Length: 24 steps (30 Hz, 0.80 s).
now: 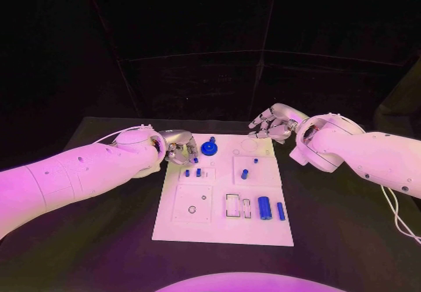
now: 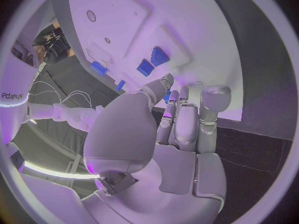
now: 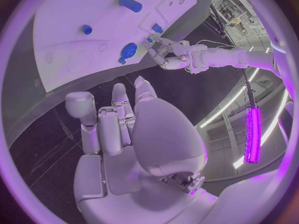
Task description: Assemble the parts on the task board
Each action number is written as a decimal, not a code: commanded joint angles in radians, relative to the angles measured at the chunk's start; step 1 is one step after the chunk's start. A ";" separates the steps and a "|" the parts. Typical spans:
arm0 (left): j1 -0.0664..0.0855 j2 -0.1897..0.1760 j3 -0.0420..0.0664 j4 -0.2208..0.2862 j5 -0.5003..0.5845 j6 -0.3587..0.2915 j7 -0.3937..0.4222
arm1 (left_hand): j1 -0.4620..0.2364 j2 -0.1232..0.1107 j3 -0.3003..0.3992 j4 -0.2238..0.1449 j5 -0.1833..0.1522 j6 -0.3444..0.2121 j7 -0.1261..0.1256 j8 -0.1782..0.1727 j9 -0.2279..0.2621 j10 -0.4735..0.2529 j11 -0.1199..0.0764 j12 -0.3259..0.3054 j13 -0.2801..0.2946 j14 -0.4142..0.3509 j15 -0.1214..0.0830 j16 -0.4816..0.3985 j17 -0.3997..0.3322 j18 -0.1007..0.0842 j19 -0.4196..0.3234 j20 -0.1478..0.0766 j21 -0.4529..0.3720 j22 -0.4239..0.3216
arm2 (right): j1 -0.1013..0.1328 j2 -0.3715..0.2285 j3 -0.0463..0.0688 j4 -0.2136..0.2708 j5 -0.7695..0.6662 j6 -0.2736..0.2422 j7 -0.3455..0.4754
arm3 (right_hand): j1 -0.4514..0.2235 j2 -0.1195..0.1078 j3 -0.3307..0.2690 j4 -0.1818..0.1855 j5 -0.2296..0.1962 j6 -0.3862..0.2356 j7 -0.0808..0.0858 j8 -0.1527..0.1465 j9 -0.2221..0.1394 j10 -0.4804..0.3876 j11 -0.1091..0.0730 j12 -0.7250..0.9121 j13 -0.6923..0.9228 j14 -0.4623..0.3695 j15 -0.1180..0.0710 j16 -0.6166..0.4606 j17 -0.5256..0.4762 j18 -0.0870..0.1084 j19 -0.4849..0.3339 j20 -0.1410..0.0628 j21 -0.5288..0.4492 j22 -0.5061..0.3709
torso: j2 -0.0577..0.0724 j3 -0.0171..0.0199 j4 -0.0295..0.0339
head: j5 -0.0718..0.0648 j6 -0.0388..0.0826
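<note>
Fingers of the left hand (image 1: 180, 148) curl loosely, holding nothing, just beside the round blue knob (image 1: 208, 148) on the smooth white task board (image 1: 176, 228). Right hand (image 1: 274, 123) fingers spread, empty, above the board's far edge.

A black table (image 1: 105, 243) carries the white task board (image 1: 180, 228).

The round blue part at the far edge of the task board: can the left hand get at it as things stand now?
Probably yes. The left hand hovers at the board's left edge, just beside the round blue part, holding nothing, and nothing stands between them. The right hand is off beyond the task board.
</note>
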<state>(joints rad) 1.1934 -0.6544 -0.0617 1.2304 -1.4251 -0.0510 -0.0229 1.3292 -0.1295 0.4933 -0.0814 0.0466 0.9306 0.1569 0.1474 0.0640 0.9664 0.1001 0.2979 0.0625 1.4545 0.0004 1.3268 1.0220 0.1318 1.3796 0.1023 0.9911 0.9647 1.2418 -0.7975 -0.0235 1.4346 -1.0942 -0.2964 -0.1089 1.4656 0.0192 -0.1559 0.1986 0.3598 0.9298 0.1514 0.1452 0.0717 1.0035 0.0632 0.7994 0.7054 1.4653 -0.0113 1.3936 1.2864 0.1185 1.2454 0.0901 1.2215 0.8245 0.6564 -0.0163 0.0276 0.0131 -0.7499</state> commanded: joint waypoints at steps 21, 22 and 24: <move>0.008 -0.153 0.000 0.095 1.260 -0.107 0.439 | 0.013 0.037 -0.003 0.005 0.005 0.037 0.032 0.009 0.006 -0.015 0.023 0.047 0.011 -0.291 0.030 -0.352 -0.529 0.052 -0.242 0.025 -0.353 -0.286 | -0.088 0.010 -0.001 -0.028 -0.588 0.135 -0.044 | 0.154 -0.021 0.060 -0.011 -0.147 0.074 0.004 -0.032 -0.006 0.014 0.027 -0.519 -0.501 0.037 0.016 -0.054 -0.058 0.025 -0.005 0.019 -0.069 -0.088 | 0.001 0.0001 0.0001 | -0.043 0.014; 0.008 -0.156 0.000 0.099 1.269 -0.105 0.442 | 0.012 0.037 -0.004 0.005 0.005 0.038 0.031 0.010 0.006 -0.013 0.022 0.049 0.011 -0.292 0.030 -0.352 -0.531 0.052 -0.243 0.024 -0.353 -0.287 | -0.091 0.012 -0.001 -0.028 -0.592 0.138 -0.043 | 0.155 -0.021 0.062 -0.010 -0.147 0.075 0.006 -0.034 -0.006 0.016 0.028 -0.523 -0.508 0.037 0.017 -0.055 -0.059 0.025 -0.004 0.020 -0.069 -0.087 | 0.001 0.0006 0.0001 | -0.043 0.013; 0.008 -0.159 -0.001 0.102 1.281 -0.104 0.445 | 0.012 0.038 -0.005 0.005 0.005 0.040 0.031 0.012 0.006 -0.011 0.022 0.052 0.011 -0.292 0.030 -0.353 -0.532 0.052 -0.244 0.024 -0.355 -0.287 | -0.094 0.014 -0.001 -0.028 -0.596 0.142 -0.042 | 0.156 -0.021 0.064 -0.010 -0.147 0.077 0.007 -0.035 -0.005 0.020 0.029 -0.527 -0.514 0.037 0.018 -0.056 -0.061 0.025 -0.003 0.020 -0.068 -0.085 | 0.001 0.0005 0.0007 | -0.042 0.013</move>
<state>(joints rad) 1.1999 -0.8125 -0.0628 1.3283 -0.2560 -0.1656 0.3629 1.3396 -0.1028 0.4945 -0.0744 0.0466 0.9652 0.1874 0.1532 0.0692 0.9473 0.1232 0.3444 0.0732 1.1685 0.0287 0.9789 0.4903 0.1772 1.1425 0.1248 0.6409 0.6781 1.1470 -0.7848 -0.0251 1.4054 -1.6309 -0.1859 -0.1446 1.6205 0.0041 -0.0967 0.1884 0.2187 1.0049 0.1518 0.1122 0.0664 1.0171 0.0926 0.2779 0.1934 1.4685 0.0003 1.3436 1.2269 0.1326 1.2408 0.1060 1.1577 0.7383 0.6572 -0.0161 0.0278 -0.0292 -0.7358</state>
